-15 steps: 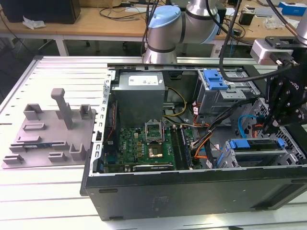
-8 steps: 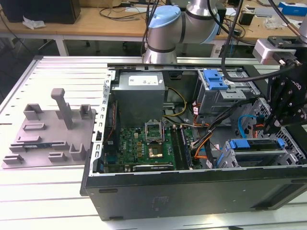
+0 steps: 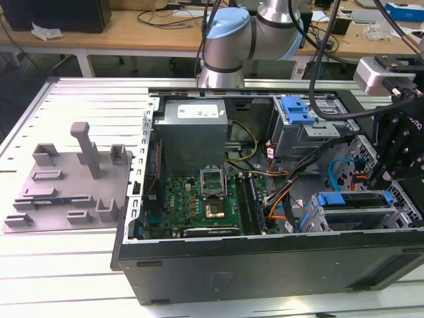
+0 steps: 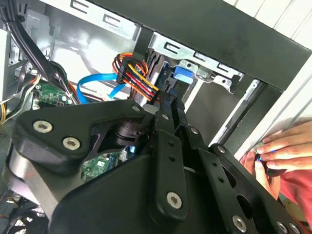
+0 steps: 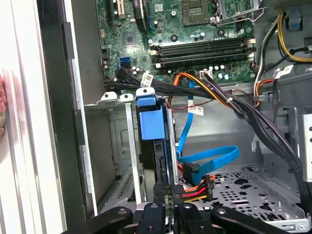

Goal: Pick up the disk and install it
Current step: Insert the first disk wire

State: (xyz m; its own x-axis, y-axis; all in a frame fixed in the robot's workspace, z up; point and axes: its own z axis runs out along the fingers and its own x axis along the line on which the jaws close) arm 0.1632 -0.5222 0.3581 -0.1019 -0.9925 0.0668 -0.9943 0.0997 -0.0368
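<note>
Background: wooden benches (image 3: 132, 33) strewn with cables and boxes run along the far side of the room.
Table: a slatted metal table (image 3: 73, 106) carries everything.
Case: a black case (image 3: 265, 265) lies on its side with the open face up. It takes up the middle of the table and the exterior view's right.
Tray: a grey tray (image 3: 66, 179) with upright posts sits on the table at the exterior view's left, just beside the case.
Arm: the arm (image 3: 228, 40) rises at the far side of the table, behind the case.
Board: a green board (image 3: 199, 199) lies flat in the near left part of the case, with a grey box (image 3: 192, 132) on its far side.
Cage: a metal cage (image 3: 401, 215) stands in the near right corner of the case.
Disk: the disk (image 3: 354, 199) sits in a slot of the cage. In the first wrist view its blue frame end (image 5: 148, 119) points toward the board, and its dark edge runs back toward the gripper.
Gripper: the gripper (image 5: 168, 207) hangs over the cage in line with the disk, at the end away from the board. I cannot tell whether it is parted or clamped on the disk.
Cables: a blue cable (image 5: 209, 158) loops on the case floor beside the disk. A bundle of red, orange and yellow wires (image 4: 136, 73) runs just beside the gripper.
Hand: a person's hand (image 4: 273, 148) is at the case's outer wall, near the cage.
</note>
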